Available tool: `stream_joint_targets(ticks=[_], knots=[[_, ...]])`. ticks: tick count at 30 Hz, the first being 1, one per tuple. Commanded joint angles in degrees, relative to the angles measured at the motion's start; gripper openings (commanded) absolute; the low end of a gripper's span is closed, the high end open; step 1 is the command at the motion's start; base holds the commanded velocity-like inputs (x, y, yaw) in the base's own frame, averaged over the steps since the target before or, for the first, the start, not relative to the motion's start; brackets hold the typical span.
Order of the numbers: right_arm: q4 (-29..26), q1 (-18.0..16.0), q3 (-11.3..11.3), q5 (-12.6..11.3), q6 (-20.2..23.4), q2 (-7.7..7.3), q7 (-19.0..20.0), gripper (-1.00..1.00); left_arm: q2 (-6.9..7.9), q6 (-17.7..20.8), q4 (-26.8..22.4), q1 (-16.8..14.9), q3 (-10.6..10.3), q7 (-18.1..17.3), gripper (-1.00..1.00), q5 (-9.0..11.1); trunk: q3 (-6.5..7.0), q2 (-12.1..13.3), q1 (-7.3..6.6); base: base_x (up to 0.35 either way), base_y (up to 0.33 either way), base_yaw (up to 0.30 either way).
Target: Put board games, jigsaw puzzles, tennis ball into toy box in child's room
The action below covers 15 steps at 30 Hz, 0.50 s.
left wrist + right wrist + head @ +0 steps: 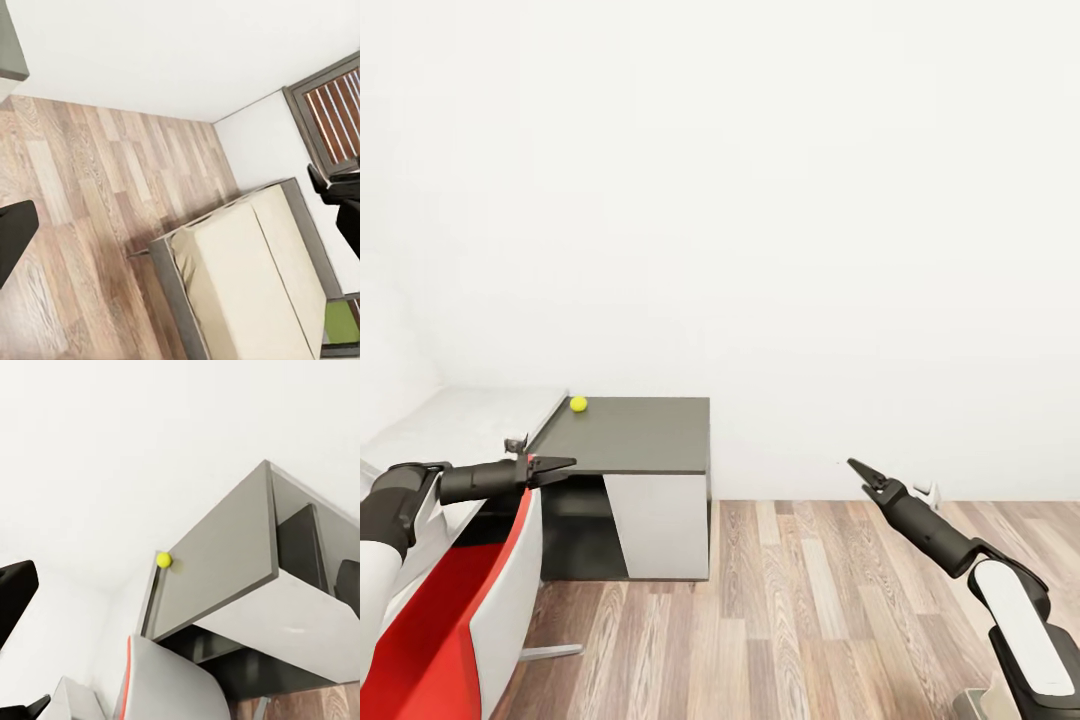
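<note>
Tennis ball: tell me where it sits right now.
In the head view the tennis ball sits left of centre, on the far left corner of the dark cabinet top, near the white wall and beyond the left hand.

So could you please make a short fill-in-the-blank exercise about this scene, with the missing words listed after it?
1. The tennis ball lies on the dark top of the low ____, at its far left corner.
2. The floor is made of ____ planks.
3. Neither the left claw nor the right claw holds ____.
4. The chair near the left arm has a ____ seat.

Missing words: cabinet; wood; anything; red
</note>
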Motion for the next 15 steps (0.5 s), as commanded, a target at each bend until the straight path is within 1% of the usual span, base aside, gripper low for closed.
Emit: stream_joint_targets(ticks=[1,11,14,15], knots=[[-0.1,-0.1,-0.2,-0.1,0.4,-0.06,0.2,1.00,-0.04,0.6,0.0,-0.1,0.3,-0.3,1.00,-0.6,-0.13,-0.1,0.04,0.000,0.000,0.000],[-0.2,0.0,-0.3,-0.1,0.4,-0.37,0.0,1.00,-0.04,0.8,0.0,-0.1,0.4,0.2,1.00,-0.8,-0.13,-0.1,0.04,0.000,0.000,0.000],[-1.3,-0.1,0.2,-0.1,1.2,-0.52,-0.1,1.00,-0.04,0.8,0.0,-0.1,0.4,2.1,1.00,-0.8,-0.13,-0.1,0.04,0.000,0.000,0.000],[-2.5,-0.1,0.4,0.0,2.0,-0.55,-0.1,1.00,-0.04,0.8,0.0,-0.1,0.4,2.9,1.00,-0.8,-0.13,-0.1,0.04,0.000,0.000,0.000]])
